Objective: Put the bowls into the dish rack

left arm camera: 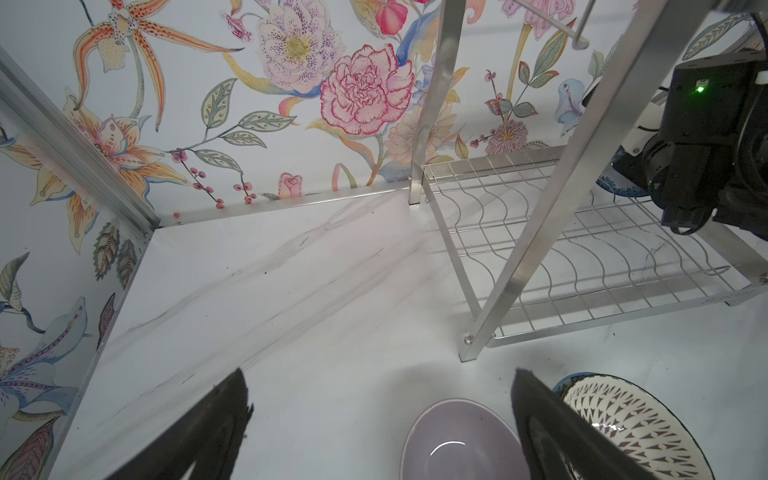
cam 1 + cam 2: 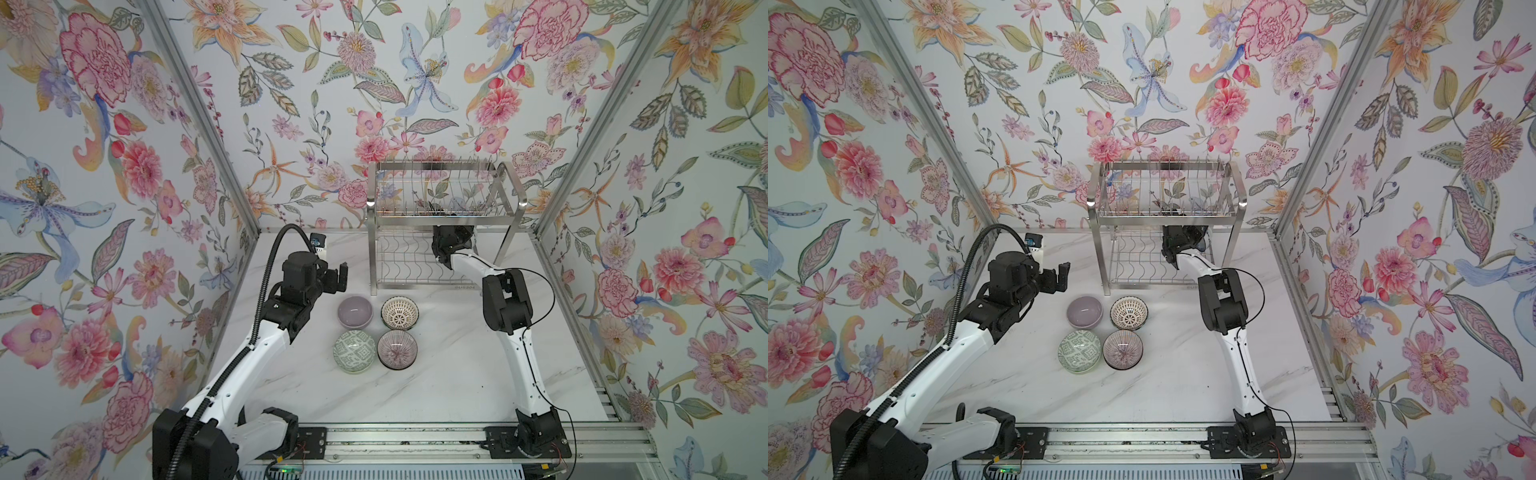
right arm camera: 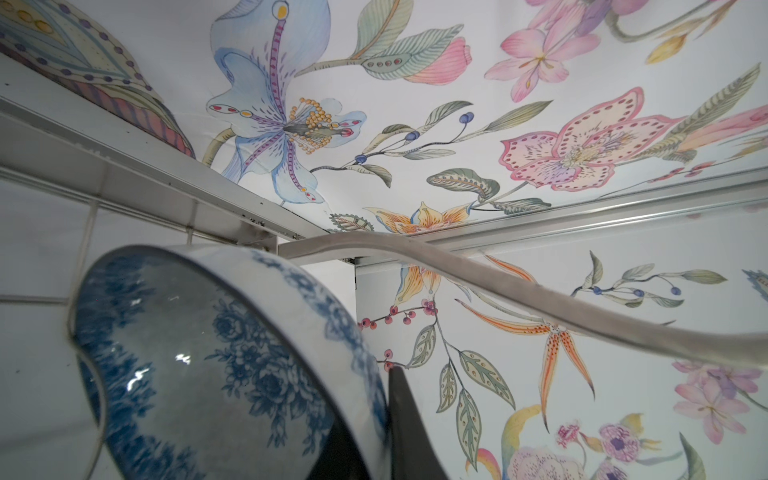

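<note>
While the right gripper (image 3: 370, 424) pinches a blue bowl (image 3: 208, 365) inside the rack (image 2: 415, 219), left gripper (image 1: 380, 395) (empty) gapes.

In both top views we see the right tool (image 2: 441, 209) partly hidden by the dish rack (image 2: 436, 165), while the wrist views crop the blue floral bowl (image 3: 232, 365) and the lilac bowl (image 1: 461, 440) at their edges.
</note>
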`<state>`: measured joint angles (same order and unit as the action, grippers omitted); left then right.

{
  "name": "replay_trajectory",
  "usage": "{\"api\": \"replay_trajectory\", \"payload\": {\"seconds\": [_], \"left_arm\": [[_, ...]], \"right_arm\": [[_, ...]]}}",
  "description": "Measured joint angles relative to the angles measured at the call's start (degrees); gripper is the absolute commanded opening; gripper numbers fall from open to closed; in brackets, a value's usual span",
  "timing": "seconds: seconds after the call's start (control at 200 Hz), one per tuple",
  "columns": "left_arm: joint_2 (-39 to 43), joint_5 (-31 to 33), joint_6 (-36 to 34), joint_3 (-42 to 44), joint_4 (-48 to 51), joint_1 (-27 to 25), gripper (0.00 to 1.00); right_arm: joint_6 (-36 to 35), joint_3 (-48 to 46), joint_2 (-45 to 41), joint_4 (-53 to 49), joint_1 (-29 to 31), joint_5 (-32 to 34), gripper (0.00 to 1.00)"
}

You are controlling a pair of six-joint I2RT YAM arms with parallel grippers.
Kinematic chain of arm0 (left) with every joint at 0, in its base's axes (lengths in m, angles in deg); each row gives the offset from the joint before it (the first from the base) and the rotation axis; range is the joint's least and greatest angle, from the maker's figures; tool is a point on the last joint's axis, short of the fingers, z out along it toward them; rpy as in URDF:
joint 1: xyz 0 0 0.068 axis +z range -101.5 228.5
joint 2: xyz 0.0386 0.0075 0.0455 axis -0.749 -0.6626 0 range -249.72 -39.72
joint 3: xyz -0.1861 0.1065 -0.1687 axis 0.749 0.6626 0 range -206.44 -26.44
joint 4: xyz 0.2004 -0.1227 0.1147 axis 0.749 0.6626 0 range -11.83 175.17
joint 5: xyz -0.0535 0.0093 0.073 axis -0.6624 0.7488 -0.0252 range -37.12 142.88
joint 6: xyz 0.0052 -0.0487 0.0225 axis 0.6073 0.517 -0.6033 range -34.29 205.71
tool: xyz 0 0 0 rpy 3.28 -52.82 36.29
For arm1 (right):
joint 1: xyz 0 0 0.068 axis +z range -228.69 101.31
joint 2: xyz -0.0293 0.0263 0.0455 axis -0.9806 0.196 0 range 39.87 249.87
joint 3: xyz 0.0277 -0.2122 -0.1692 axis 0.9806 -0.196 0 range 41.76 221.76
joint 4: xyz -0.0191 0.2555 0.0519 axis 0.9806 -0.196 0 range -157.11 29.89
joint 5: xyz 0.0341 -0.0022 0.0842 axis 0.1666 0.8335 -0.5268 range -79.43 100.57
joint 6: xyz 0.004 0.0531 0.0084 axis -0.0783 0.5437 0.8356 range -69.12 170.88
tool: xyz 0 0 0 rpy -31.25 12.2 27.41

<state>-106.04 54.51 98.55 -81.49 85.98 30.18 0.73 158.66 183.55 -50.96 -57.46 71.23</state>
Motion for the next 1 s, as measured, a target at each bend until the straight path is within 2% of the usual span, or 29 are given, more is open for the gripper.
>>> {"api": "replay_trajectory", "payload": {"seconds": [0.245, 1.001], "left_arm": [[1.9, -0.2, 0.0, 0.0, 0.1, 0.0, 0.99], [7.5, -0.1, 1.3, 1.2, 2.5, 0.0, 0.99]], "right_arm": [[1.4, -0.5, -0.7, -3.4, 0.8, -1.0, 0.21], [1.3, 0.9, -0.9, -7.1, 1.7, -1.7, 0.25]]}}
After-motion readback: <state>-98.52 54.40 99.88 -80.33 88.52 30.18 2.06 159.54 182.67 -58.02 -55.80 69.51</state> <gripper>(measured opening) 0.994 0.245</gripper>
